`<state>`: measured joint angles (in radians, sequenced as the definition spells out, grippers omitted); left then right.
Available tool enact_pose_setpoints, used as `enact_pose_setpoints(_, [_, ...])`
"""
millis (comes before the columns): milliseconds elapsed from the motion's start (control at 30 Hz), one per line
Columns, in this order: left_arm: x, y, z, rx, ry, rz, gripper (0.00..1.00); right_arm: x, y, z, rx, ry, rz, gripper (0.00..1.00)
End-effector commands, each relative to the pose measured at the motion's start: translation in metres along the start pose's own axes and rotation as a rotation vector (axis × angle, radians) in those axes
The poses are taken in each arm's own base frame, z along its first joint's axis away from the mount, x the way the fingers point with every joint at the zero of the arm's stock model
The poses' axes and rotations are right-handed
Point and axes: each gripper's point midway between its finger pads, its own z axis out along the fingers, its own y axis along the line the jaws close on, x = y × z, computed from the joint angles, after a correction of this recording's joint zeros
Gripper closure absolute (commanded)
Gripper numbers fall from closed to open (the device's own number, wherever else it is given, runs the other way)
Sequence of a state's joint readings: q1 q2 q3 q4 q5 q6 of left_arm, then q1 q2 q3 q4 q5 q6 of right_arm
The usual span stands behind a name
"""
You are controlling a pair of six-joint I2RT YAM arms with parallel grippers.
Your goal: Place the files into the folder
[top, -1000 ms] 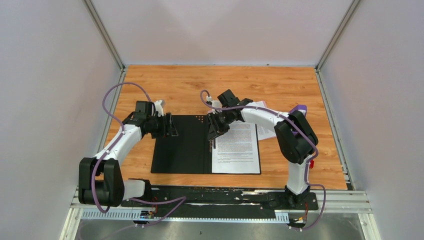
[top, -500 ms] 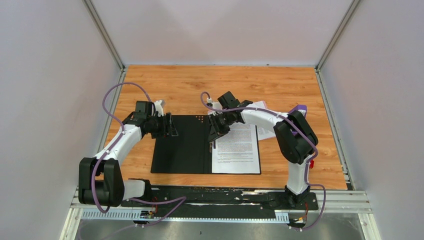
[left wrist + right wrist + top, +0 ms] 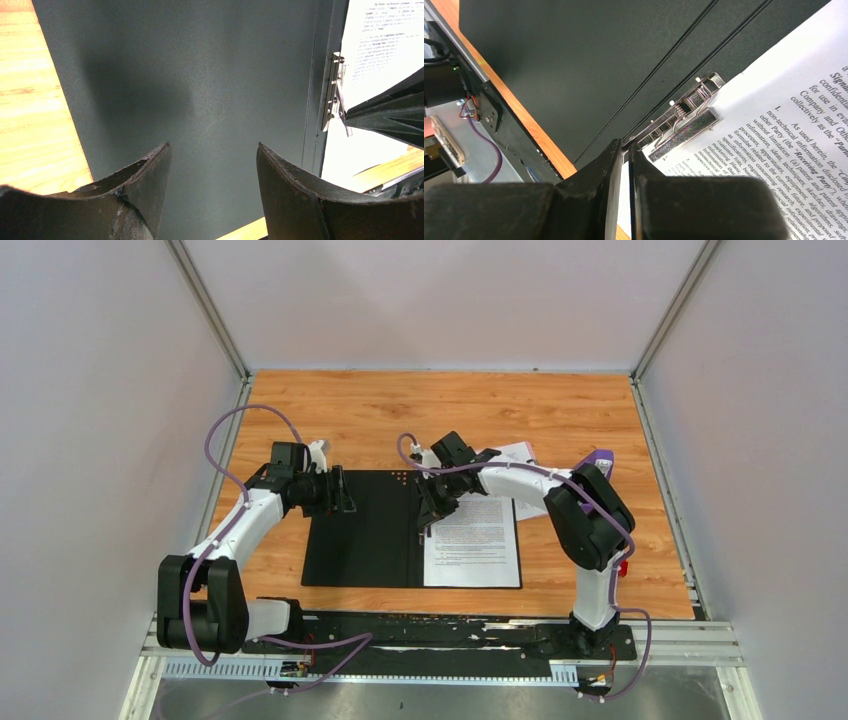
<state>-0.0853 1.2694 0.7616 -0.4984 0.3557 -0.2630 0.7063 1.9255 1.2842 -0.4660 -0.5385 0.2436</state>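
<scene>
the folder (image 3: 365,540) lies open and flat on the wooden table (image 3: 400,410), black inside facing up, close to the middle of the near edge. its left half is bare. its right half holds the files (image 3: 475,540): a white printed sheet lying flat, its left edge along the spine, where a metal clip (image 3: 684,122) sits on that edge. another white sheet (image 3: 520,453) shows just beyond the far right corner of the folder, partly hidden by the right arm; whether it reaches onto the folder cannot be told.

the left gripper (image 3: 345,502) hangs over the far left corner of the folder, and in its wrist view the jaws stand wide apart with only black cover between them. the right gripper (image 3: 430,520) is at the spine, about halfway along the sheet. its fingers (image 3: 599,170) are drawn almost together, leaving a thin slit, with the tips just beside the clip; nothing can be seen pinched between them.
</scene>
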Motion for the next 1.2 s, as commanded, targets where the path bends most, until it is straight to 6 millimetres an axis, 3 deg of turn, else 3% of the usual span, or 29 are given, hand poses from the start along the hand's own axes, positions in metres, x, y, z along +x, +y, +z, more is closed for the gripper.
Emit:
enact_pose_setpoints(0, [-0.012, -0.006, -0.005, 0.012, -0.041, 0.025, 0.30, 0.024, -0.019, 0.005, 0.135, 0.039, 0.000, 0.90])
enact_pose_setpoints(367, [-0.016, -0.036, 0.007, 0.080, -0.030, 0.026, 0.30, 0.044, -0.044, 0.012, 0.335, 0.069, -0.047, 0.92])
enact_pose_setpoints(733, [-0.003, -0.008, 0.024, -0.041, 0.014, 0.006, 0.30, 0.052, -0.059, 0.011, 0.453, 0.082, -0.088, 0.95])
enact_pose_setpoints(1167, [0.008, 0.011, 0.036, -0.127, 0.067, -0.027, 0.30, 0.073, -0.080, 0.010, 0.562, 0.105, -0.127, 0.97])
